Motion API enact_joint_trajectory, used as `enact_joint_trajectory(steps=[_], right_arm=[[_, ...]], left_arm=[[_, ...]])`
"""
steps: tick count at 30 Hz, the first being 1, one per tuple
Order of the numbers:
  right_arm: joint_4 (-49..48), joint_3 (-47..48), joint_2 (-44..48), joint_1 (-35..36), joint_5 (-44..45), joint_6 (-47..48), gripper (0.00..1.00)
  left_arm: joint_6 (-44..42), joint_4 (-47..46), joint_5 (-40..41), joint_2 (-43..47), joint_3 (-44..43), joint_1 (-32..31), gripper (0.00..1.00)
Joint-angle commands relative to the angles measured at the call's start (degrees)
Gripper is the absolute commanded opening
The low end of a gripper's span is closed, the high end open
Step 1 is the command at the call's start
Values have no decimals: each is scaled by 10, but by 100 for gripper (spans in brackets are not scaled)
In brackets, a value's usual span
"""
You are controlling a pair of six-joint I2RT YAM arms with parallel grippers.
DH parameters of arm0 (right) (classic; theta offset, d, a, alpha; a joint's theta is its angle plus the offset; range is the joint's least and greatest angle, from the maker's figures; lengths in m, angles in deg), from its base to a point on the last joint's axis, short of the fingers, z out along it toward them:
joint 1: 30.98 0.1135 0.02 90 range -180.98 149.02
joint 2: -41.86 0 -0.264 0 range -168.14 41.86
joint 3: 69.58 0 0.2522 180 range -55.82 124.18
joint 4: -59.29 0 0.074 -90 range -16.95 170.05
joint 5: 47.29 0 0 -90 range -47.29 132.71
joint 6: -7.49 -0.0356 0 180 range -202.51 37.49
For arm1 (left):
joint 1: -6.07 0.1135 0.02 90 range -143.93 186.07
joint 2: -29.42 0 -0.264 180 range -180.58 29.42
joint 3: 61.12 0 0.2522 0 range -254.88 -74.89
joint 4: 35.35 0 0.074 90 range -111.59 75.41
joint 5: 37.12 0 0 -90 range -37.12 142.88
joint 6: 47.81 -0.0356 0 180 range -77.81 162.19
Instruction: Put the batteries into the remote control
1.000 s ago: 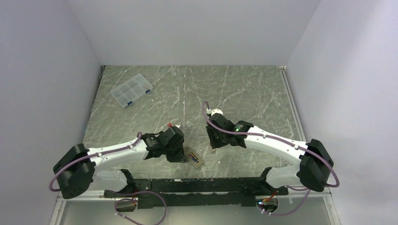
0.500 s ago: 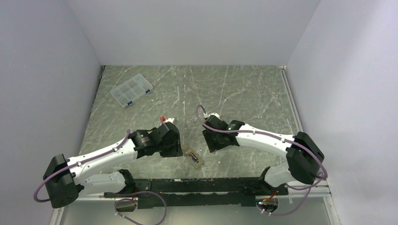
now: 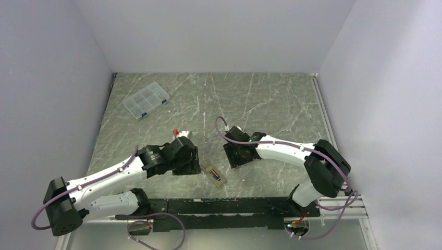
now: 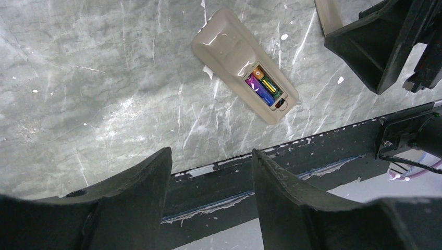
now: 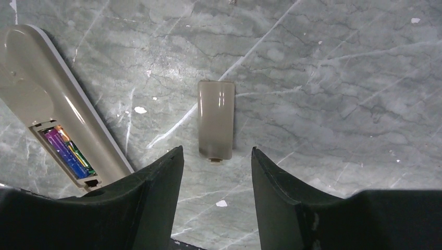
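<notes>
The remote control (image 3: 214, 174) lies back-up near the table's front edge, its battery bay uncovered. Both batteries (image 4: 263, 86) sit in the bay, purple-blue and yellow-green; they also show in the right wrist view (image 5: 65, 148). The remote's beige back shows in the left wrist view (image 4: 237, 52) and the right wrist view (image 5: 47, 99). My left gripper (image 4: 211, 153) is open and empty, just left of the remote (image 3: 188, 165). My right gripper (image 5: 217, 150) is open and empty, right of the remote (image 3: 237, 156), hovering over the flat beige cover piece (image 5: 216, 119).
A clear compartmented plastic box (image 3: 146, 100) stands at the far left of the table. The black front rail (image 3: 208, 205) runs along the near edge, close below the remote, and shows between my left fingers (image 4: 292, 151).
My left gripper has drawn back to the left, away from the remote. My right gripper has lowered toward the table. The remote has not moved.
</notes>
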Motion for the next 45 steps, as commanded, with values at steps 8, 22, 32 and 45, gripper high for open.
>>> enact_joint_trajectory(steps=[8, 22, 32, 45], right_arm=[[-40, -21, -7, -3, -9, -11, 49], [-56, -52, 0, 0, 5, -40, 44], [-53, -58, 3, 16, 28, -55, 41], [-48, -53, -2, 30, 45, -60, 32]], left_arm=[[2, 1, 14, 1, -7, -2, 66], [1, -7, 11, -7, -7, -3, 66], [3, -11, 9, -1, 0, -2, 66], [2, -19, 5, -3, 4, -3, 66]])
